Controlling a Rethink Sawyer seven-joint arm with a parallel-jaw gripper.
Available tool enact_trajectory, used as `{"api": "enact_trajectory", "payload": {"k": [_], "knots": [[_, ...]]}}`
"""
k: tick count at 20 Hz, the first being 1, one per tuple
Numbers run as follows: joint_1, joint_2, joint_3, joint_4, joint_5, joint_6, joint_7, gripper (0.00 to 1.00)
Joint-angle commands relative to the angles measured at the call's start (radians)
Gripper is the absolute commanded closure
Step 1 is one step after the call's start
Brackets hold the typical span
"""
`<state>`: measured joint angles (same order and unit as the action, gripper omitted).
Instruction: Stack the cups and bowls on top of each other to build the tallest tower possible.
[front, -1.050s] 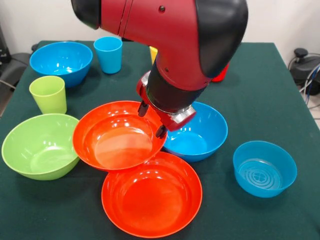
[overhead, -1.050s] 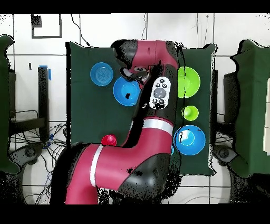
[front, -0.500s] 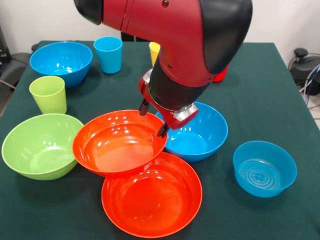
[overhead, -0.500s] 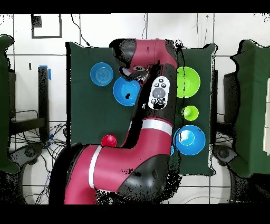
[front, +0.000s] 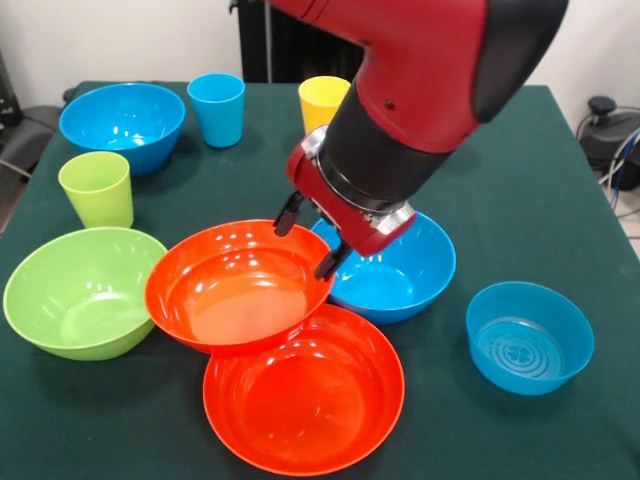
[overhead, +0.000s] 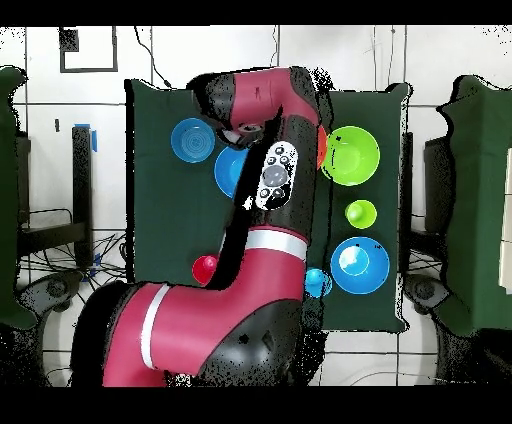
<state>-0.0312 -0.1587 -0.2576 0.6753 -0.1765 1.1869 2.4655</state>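
Note:
My gripper (front: 309, 239) is open, its two dark fingers spread just above the far right rim of an orange bowl (front: 235, 290). That bowl leans on the rim of a second orange bowl (front: 305, 392) in front of it. A deep blue bowl (front: 400, 270) sits directly behind the gripper. A lime green bowl (front: 80, 292) and a green cup (front: 97, 188) stand at the left. Another blue bowl (front: 122, 122), a blue cup (front: 216, 108) and a yellow cup (front: 322, 101) are at the far side. In the overhead view the arm hides the gripper.
A smaller straight-sided blue bowl (front: 528, 337) stands alone at the right. The overhead view shows a red cup (overhead: 205, 267) near the robot's base, the green bowl (overhead: 352, 155) and a blue bowl (overhead: 359, 265). The dark green tablecloth (front: 520, 180) covers the table.
The arm's upper part has swung right, uncovering the yellow cup. The upper orange bowl sits slightly lower than a second ago. The gripper has stayed over its rim.

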Motion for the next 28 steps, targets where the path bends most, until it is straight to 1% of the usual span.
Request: {"api": "enact_trajectory", "payload": {"k": [1,4,9,10,15,19,24,27,28], "knots": [[0.018,-0.006,0.054,0.051,-0.106,-0.113,-0.240,0.00],[0.030,-0.020,0.045,0.076,-0.138,-0.227,-0.209,0.00],[0.021,-0.019,0.055,0.079,-0.130,-0.226,-0.213,0.00],[0.024,-0.024,0.054,0.085,-0.139,-0.256,-0.221,0.00],[0.023,-0.036,0.054,0.092,-0.148,-0.314,-0.221,0.00],[0.025,-0.047,0.051,0.112,-0.155,-0.368,-0.198,0.00],[0.018,-0.056,0.060,0.129,-0.144,-0.422,-0.155,0.00],[0.013,-0.045,0.069,0.119,-0.129,-0.401,-0.150,0.00],[0.008,-0.036,0.076,0.113,-0.114,-0.367,-0.148,0.00]]}}
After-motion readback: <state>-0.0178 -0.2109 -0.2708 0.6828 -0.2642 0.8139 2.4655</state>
